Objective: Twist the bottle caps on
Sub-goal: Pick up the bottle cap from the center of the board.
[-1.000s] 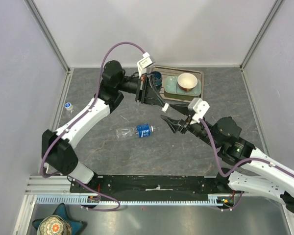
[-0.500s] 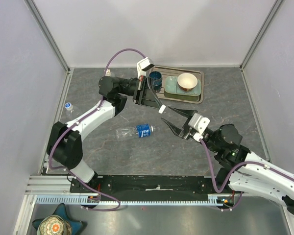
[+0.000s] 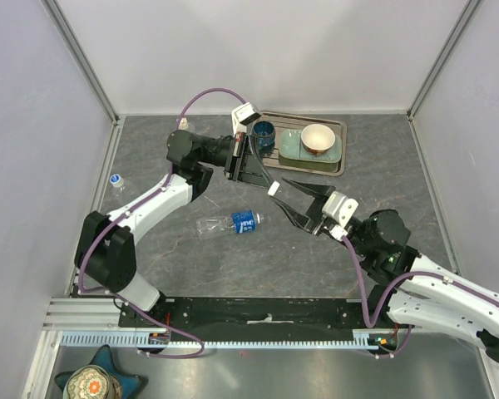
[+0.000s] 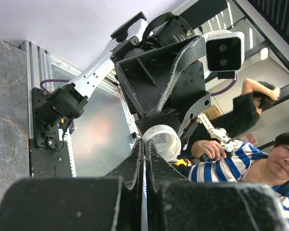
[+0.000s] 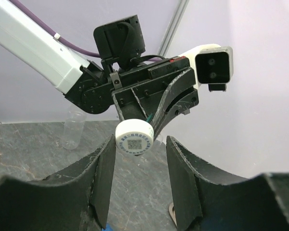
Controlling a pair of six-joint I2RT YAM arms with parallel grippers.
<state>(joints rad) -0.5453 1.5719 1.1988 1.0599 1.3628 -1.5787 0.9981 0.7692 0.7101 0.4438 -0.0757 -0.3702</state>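
**Cap changing pincers in mid-air, bottle waiting below**

The left pincer (image 4: 145, 144) is fully shut, nipping a bottle cap (image 5: 133, 137) by its edge at the very fingertips. The right pincer (image 5: 140, 144) faces it with jaws partly open. They stand either side of the cap and do not grip it. The cap sits off-centre between them, all but touching one finger (image 5: 103, 168) and well clear of the other.

That offset looks like the main risk. If the jaws close, the nearer finger will likely meet the cap first and push or tip it in the left pincer's thin hold. Should the left pincer let go before both fingers bear on the cap, it could fall to the tabletop (image 3: 258, 266) and roll. A crooked grip would also make starting the thread harder.

The cap is small, round and white. Its flat face carries a printed square code ringed with tiny lettering, and its wall is short.

It hangs above the middle of the tabletop. A clear bottle (image 3: 229, 223) with a blue label lies on its side nearby to the left. A second small bottle (image 3: 116, 181) stands at the far left edge. Behind, a tray (image 3: 343, 150) holds a dark blue cup (image 3: 264, 130) and a bowl (image 3: 318, 139).
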